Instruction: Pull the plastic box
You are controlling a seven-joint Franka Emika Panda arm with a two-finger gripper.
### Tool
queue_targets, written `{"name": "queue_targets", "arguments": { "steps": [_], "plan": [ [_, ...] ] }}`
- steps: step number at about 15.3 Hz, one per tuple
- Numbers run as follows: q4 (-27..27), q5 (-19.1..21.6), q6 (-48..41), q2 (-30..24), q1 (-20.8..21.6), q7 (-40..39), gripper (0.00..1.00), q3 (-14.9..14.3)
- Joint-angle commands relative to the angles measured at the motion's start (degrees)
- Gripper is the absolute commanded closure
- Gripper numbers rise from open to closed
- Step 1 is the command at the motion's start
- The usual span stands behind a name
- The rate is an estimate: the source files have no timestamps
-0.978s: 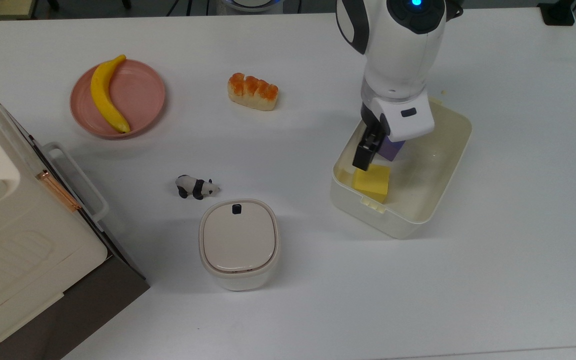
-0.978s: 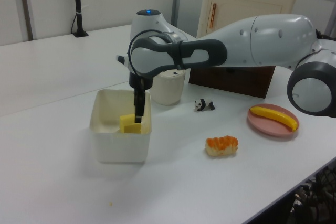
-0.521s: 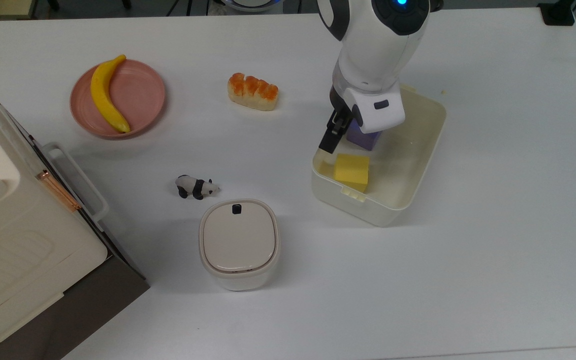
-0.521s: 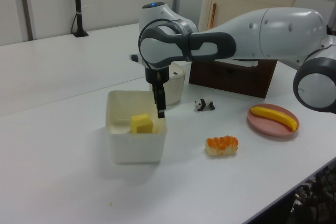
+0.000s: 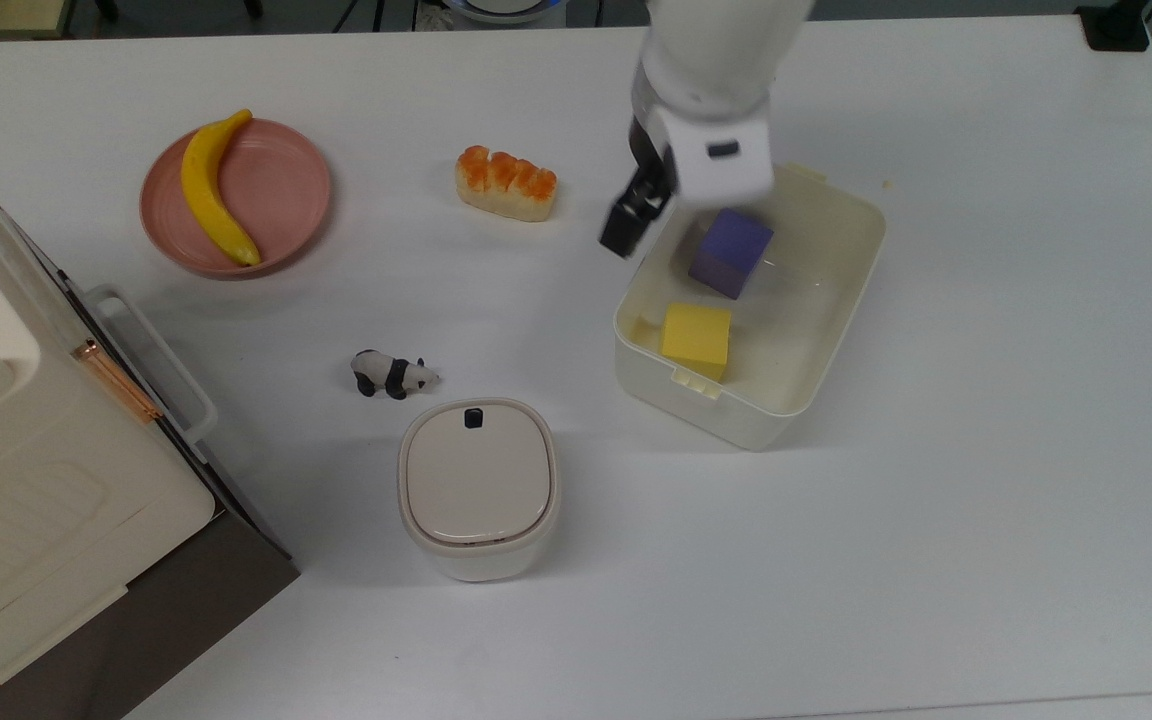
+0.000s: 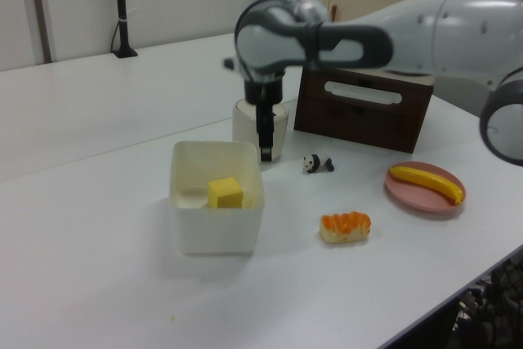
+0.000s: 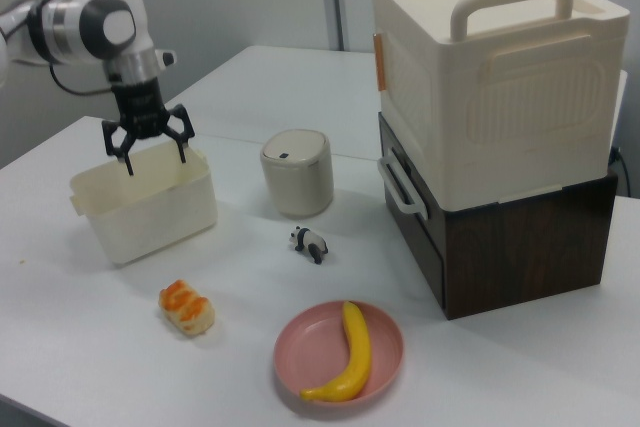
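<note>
Plastic box, cream-white and lidless, sits on the white table in the top view, right of the table's middle and nearer the far edge than the near one, turned a little askew. Inside it lie a purple cube and a yellow cube, apart from each other. The pincer hangs just outside the box's left rim, holding nothing. Toward the top view's left a bread roll with orange topping lies on the table, and farther left a banana rests on a pink plate. A toy panda stands near a small cream bin with a black-button lid. A big cream case with a copper clasp occupies the table's left corner.

From the left view, the plastic box stands apart from the other things, with the yellow cube showing above its rim. The pincer hangs behind the box's far right corner, clear of the rim, in front of the small bin.

From the right view, the pincer is spread wide open above the plastic box, its fingers clear of the rim and gripping nothing. The box lies toward the table's left edge in the right view, with the bread roll in front of it.
</note>
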Motion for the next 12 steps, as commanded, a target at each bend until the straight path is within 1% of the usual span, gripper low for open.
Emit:
{"name": "queue_targets", "arguments": {
  "steps": [1, 2, 5, 8, 9, 12],
  "plan": [
    [-1.34, 1.53, -4.41, -7.36, -5.19, 18.65, 0.0, 0.79],
    [-1.26, 1.61, -5.02, -8.24, -7.82, 21.66, 0.0, 0.97],
    [-0.99, 1.61, -6.43, -10.27, -15.21, 26.94, 0.0, 2.29],
    [-1.08, 0.91, -5.91, -9.75, -17.94, 33.96, 0.0, 2.12],
    [-1.08, 0.82, -5.82, -9.66, -18.13, 34.86, 0.0, 1.59],
    [-0.99, 0.65, -5.73, -9.92, -18.39, 35.66, 0.0, 1.32]
  ]
}}
